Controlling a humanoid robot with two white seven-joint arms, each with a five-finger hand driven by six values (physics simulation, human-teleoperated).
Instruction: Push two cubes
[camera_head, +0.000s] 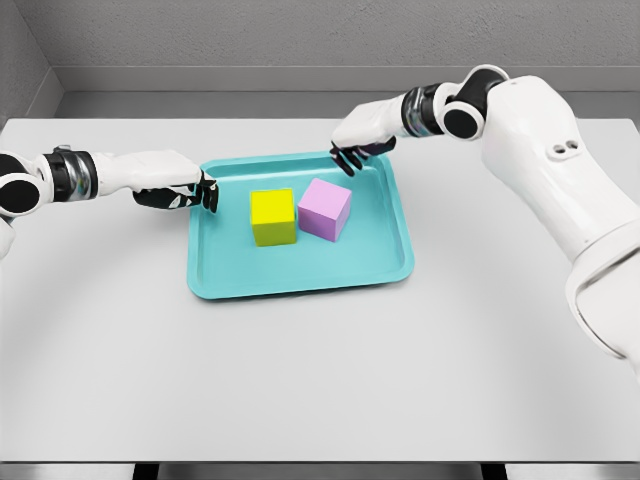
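The humanoid's two arms are clad in smooth, glossy white shells with rounded, bulbous segments. The right arm (560, 170) shows a broad white upper casing bearing two small dark dots, and a black ball-like joint ringed in white near the elbow. Banded black-and-grey cuffs mark both wrists. The left arm (50, 178) carries a similar black joint and ribbed cuff. The left hand (170, 183) and the right hand (362, 135) have white backs with black fingers and palms.
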